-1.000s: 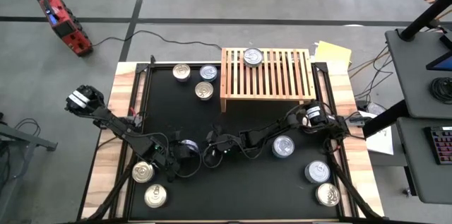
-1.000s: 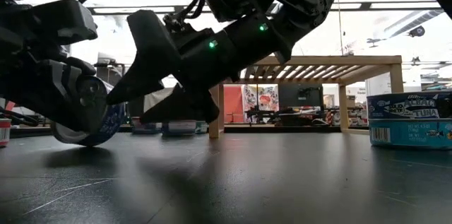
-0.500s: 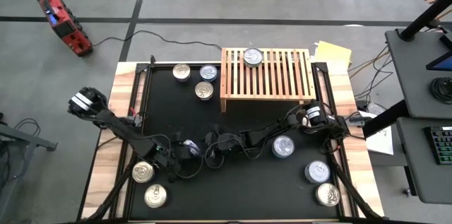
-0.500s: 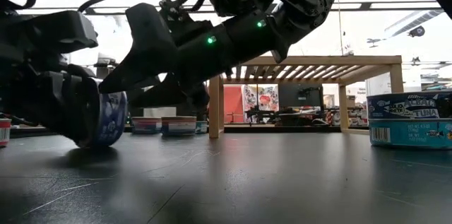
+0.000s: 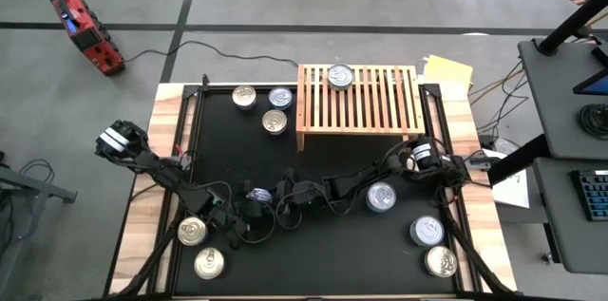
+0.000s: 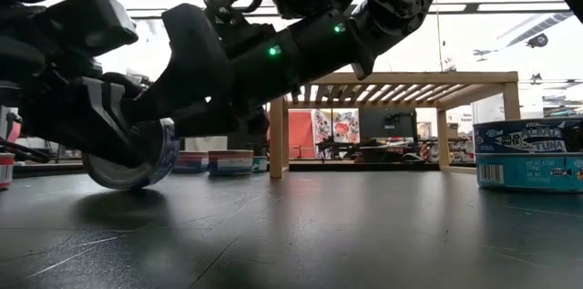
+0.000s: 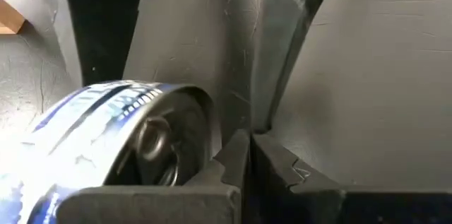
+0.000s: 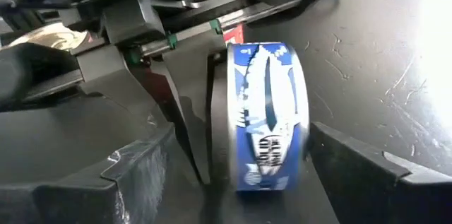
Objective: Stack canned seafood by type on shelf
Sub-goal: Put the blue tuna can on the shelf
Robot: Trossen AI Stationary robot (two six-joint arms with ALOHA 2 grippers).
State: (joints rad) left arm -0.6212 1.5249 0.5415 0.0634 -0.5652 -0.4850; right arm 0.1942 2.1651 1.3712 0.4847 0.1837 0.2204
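A blue-labelled can of seafood (image 8: 268, 121) stands on its rim on the black mat (image 5: 323, 244), leaning in the low view (image 6: 137, 157). My left gripper (image 7: 248, 146), shut, is beside the can's silver end. My right gripper (image 8: 240, 181) is open and reaches in from the table's right, one finger on each side of the can. The light-wood shelf (image 5: 359, 100) stands at the far side with one can (image 5: 341, 76) on its slatted top. In the high view both grippers meet near the mat's middle left (image 5: 264, 195). My left gripper has the outer side of one shut finger (image 7: 227, 164) against the can's silver end (image 7: 169, 146), near its rim. It comes slanting down from the table's left. The can rests with its lower rim on the mat, tilted. My right gripper: whether its fingers touch the can, I cannot tell.
Three cans (image 5: 275, 122) lie left of the shelf. Two cans (image 5: 192, 232) lie near my left arm and three (image 5: 427, 231) at the near right. In the low view a stack of two blue cans (image 6: 528, 157) stands at the right.
The can has rocked on its rim: tilted a second ago, nearly upright half a second ago, and leaning again now. My right gripper has rolled about its own line while staying in place. My left gripper has tipped and shifted slightly against the can.
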